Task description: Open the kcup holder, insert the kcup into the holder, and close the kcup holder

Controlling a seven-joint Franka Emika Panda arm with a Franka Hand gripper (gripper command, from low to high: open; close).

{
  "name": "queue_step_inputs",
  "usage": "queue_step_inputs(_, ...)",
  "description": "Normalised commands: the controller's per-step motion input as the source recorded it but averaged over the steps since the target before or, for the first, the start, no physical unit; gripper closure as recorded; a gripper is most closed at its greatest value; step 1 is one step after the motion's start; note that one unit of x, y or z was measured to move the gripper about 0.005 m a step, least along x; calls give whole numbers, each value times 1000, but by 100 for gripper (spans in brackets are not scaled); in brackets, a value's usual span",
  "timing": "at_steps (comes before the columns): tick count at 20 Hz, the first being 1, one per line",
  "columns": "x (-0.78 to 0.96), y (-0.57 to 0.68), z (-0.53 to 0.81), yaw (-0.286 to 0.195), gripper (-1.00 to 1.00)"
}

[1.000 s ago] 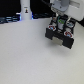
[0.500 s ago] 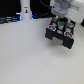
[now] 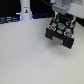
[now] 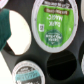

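In the exterior view the black kcup holder (image 3: pixel 60 34) stands at the back right of the white table, with its tray of round slots showing pods. My gripper (image 3: pixel 60 16) hangs low right above that tray; its fingers are too blurred to read. The wrist view looks closely down on the black tray (image 4: pixel 35 52). There a green-topped kcup (image 4: pixel 50 22) sits in one round slot and a second pod, white-topped with a teal band, shows at the frame's edge. One slot (image 4: pixel 63 63) is dark and empty. A dark blurred shape (image 4: pixel 4 29) covers part of a white-bottomed slot (image 4: pixel 19 40).
A white upright object (image 3: pixel 25 10) stands at the back on the exterior view's left, beside dark equipment (image 3: pixel 10 19) along the table's far edge. The white tabletop (image 3: pixel 30 55) stretches in front of the holder.
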Motion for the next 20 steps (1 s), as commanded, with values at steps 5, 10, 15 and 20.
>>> queue_step_inputs(5, 493, -404, 463, 52, -100)
queue_step_inputs(10, 547, -451, 298, 54, -100)
queue_step_inputs(15, 673, -431, 249, 23, -100)
queue_step_inputs(20, 694, -402, 66, 28, -100)
